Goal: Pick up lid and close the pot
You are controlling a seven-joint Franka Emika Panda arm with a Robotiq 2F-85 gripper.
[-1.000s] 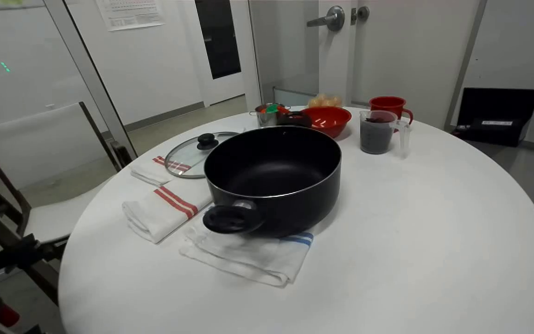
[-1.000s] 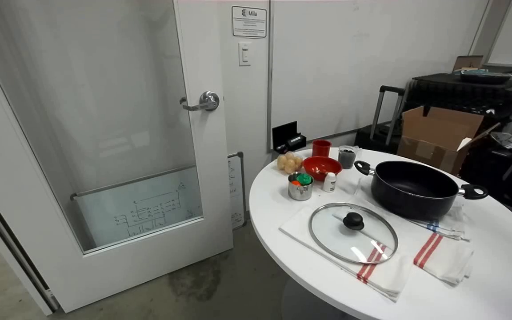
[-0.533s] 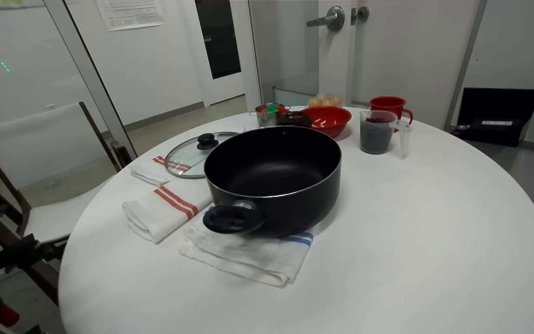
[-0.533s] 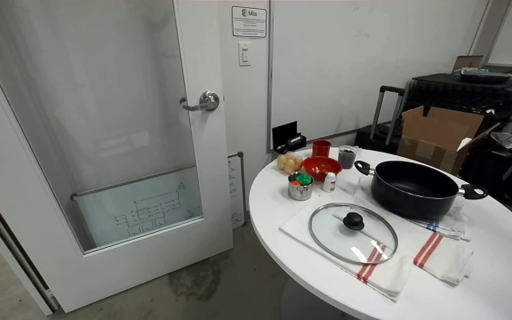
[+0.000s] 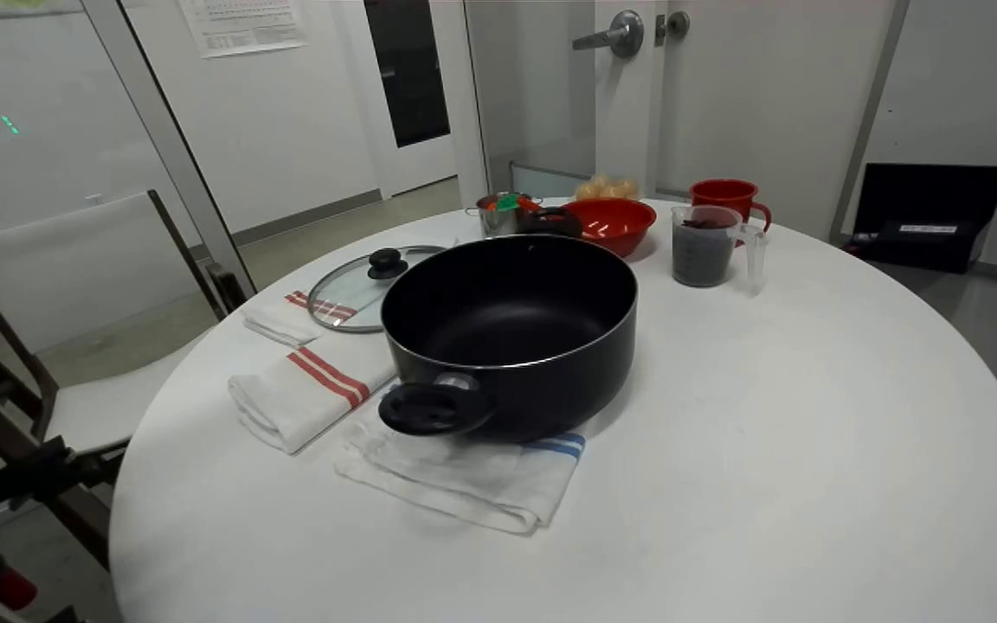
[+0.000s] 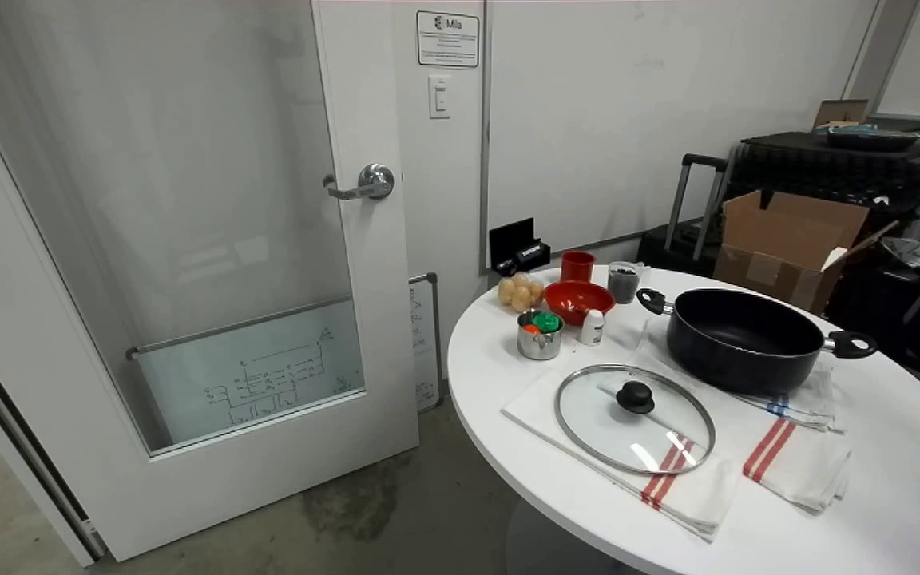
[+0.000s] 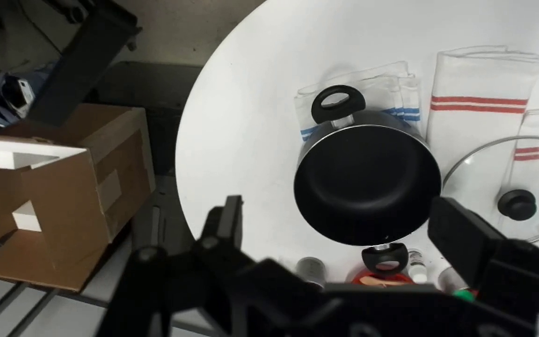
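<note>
Though just beside the pot [image 6: 735,367], glass lid [image 6: 635,406] on striped towels [image 6: 695,503], claw [image 7: 337,213] agape.

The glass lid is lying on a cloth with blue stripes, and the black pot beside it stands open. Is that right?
Not quite. In an exterior view, the glass lid lies on a red-striped cloth, not a blue-striped one; the black pot beside it does stand open.

objects on one table [image 5: 810,415]: one pot [image 5: 559,389], one lid [image 6: 634,399], two red-striped towels [image 5: 282,402], one blue-striped towel [image 5: 472,484], one bowl [image 6: 568,295], one mug [image 6: 577,270], one measuring cup [image 5: 702,251], one steel vessel [image 6: 538,346], one white bottle [image 6: 592,329], at least five tan balls [image 6: 521,297] (exact count unclear).
</note>
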